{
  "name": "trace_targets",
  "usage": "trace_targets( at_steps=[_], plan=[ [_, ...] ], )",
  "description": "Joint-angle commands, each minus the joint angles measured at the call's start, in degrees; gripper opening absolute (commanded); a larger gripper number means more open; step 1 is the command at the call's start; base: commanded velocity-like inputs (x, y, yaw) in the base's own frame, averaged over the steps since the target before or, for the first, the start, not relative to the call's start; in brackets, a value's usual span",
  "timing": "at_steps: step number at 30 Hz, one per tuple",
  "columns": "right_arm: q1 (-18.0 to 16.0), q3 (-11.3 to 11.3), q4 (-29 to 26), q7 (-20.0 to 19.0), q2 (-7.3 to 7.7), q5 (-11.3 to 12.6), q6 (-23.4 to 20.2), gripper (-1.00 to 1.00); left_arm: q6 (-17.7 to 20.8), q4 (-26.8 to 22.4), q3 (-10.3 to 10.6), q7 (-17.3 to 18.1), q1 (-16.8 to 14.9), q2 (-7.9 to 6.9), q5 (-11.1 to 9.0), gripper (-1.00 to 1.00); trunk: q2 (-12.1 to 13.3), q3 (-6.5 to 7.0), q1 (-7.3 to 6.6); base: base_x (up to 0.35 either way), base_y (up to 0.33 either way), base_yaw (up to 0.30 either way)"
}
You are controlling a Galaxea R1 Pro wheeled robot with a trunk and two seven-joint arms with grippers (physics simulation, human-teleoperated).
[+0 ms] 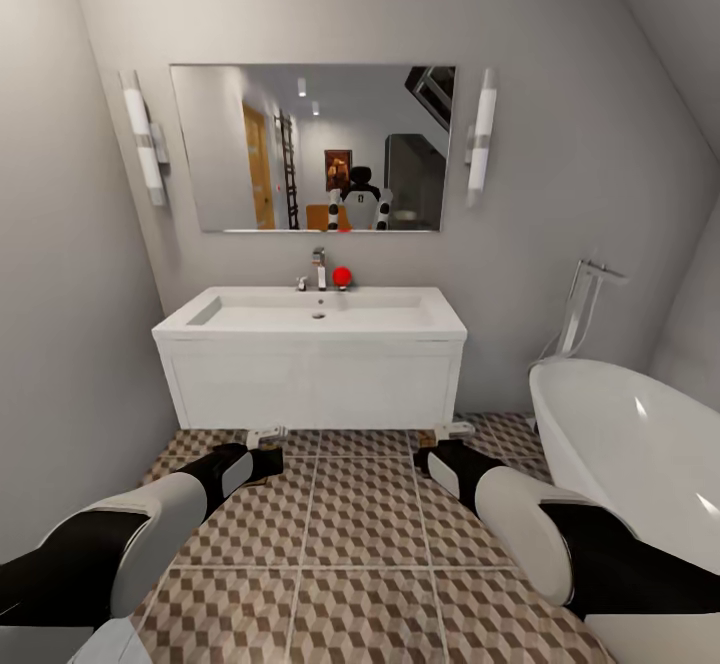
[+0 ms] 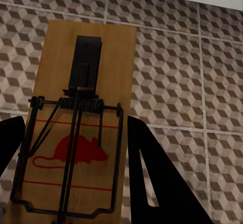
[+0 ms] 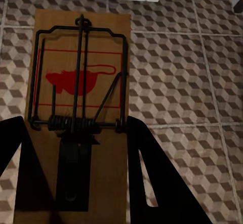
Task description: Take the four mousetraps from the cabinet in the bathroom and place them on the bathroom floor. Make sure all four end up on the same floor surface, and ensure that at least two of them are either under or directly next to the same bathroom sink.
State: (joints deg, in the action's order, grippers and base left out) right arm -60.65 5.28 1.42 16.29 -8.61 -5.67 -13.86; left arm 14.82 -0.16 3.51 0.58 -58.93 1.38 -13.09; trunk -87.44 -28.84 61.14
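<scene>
Left wrist view: flat wooden mousetrap (image 2: 83, 123), black wire.

Both arms reach forward from the lower corners of the head view. The left end effector (image 1: 266, 435) sits at lower centre-left, the right end effector (image 1: 459, 430) at lower centre-right. Each has its dark fingers (image 2: 152, 183) closed on a mousetrap (image 2: 81, 118).

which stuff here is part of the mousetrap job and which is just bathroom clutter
Job:
- mousetrap in left gripper
- mousetrap in right gripper
- left gripper, right gripper, jaws closed on the traps
- bathroom floor

Just there:
- sink
- mirror
- bathtub
- red ball by the tap
- wall lights
</scene>
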Motion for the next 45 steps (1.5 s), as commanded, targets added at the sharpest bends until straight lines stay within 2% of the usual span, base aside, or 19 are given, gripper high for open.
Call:
trace_targets(
  at_steps=[1, 4, 9, 19, 23, 26, 34, 45],
  plan=[
    [-0.1, 0.5, 0.1, 0.5, -0.06, -0.5, -0.1, -1.00, 0.2, 0.0, 0.4, 0.1, 0.0, -0.01, -0.3, -1.00, -0.5, -0.25, 0.22, 0.000, 0.000, 0.000],
    [-0.1, 0.5, 0.1, 1.9, -0.32, -0.5, 0.6, -1.00, 0.2, 0.0, 0.4, 0.1, 0.0, -0.10, -0.3, -1.00, -1.7, -0.78, 0.88, 0.000, 0.000, 0.000],
    [-0.1, 0.5, 0.4, 5.0, -0.54, -0.1, 4.5, -1.00, 0.2, 0.0, 0.5, 0.0, 0.0, -0.16, -0.3, -1.00, -3.7, -1.68, 1.98, 0.000, 0.000, 0.000],
    [0.9, 0.5, 0.4, 5.5, -0.56, -0.2, 6.8, -1.00, 0.0, 0.0, 0.5, -0.2, 0.0, -0.09, -0.4, -1.00, -7.7, -3.48, 4.18, 0.000, 0.000, 0.000],
    [3.2, 0.4, 0.4, 5.6, -0.50, -0.4, 14.2, -1.00, -2.8, 0.0, 0.5, -0.3, 0.0, -0.06, -0.5, -1.00, -9.3, -4.20, 5.06, 0.000, 0.000, 0.000],
    [4.2, 0.4, 0.4, 5.5, -0.26, -0.4, 16.7, -1.00, -3.9, 0.1, 0.5, -0.3, 0.2, -0.07, -0.5, -1.00, -10.5, -4.73, 5.71, 0.000, 0.000, 0.000],
    [6.6, 0.3, 0.4, 2.8, -0.16, -1.0, 18.4, -1.00, -5.0, 0.0, 0.5, -0.3, 1.1, -0.06, 1.9, -1.00, -13.7, -6.17, 7.47, 0.000, 0.000, 0.000],
    [7.0, 0.1, 0.3, 1.7, -0.09, -1.2, 18.7, -1.00, -6.2, 0.0, 0.5, -0.3, 1.1, -0.06, 2.6, -1.00, -18.1, -8.15, 9.89, 0.000, 0.000, 0.000]
  ],
)
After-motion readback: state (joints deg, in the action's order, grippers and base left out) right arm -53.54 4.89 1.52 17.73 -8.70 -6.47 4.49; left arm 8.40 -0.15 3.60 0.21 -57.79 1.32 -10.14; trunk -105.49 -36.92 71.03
